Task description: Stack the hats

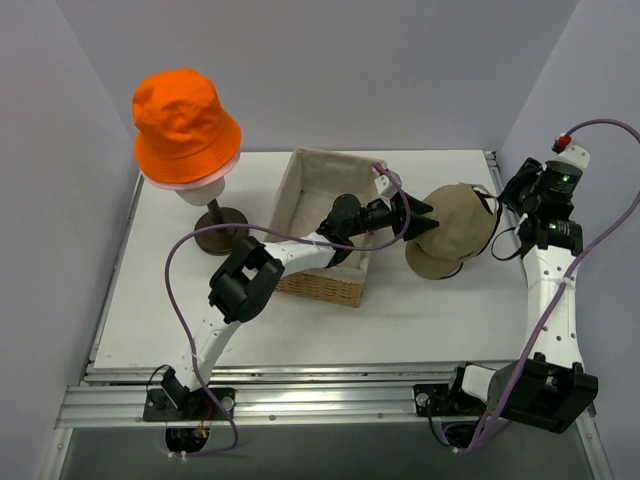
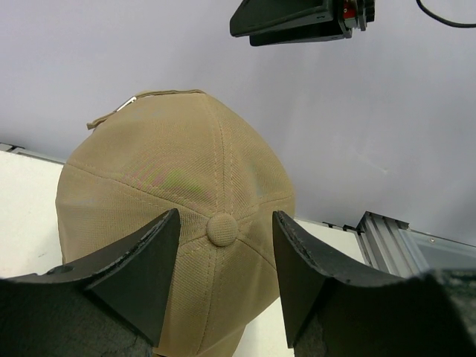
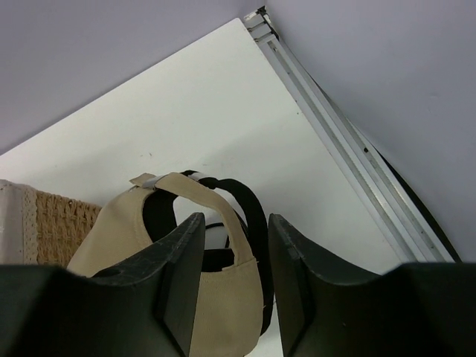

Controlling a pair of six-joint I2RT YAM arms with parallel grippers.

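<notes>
A tan cap (image 1: 455, 235) sits right of the basket, over a black cap whose black strap (image 3: 256, 216) shows under the tan strap (image 3: 223, 216). My left gripper (image 1: 420, 218) reaches over the basket and is open, its fingers either side of the tan cap's crown button (image 2: 222, 229). My right gripper (image 1: 515, 192) is at the cap's rear, open, with both straps (image 3: 236, 219) beyond its fingertips. The bright orange bucket hat (image 1: 183, 120) sits on the mannequin head at the back left, and the pale pink hat's rim (image 1: 190, 183) shows under it.
A woven basket (image 1: 320, 285) with cloth lining stands mid-table, under my left forearm; its wicker side (image 3: 63, 223) also shows in the right wrist view. The mannequin's dark stand (image 1: 220, 238) is at the left. A metal rail (image 3: 349, 163) runs along the table's right edge.
</notes>
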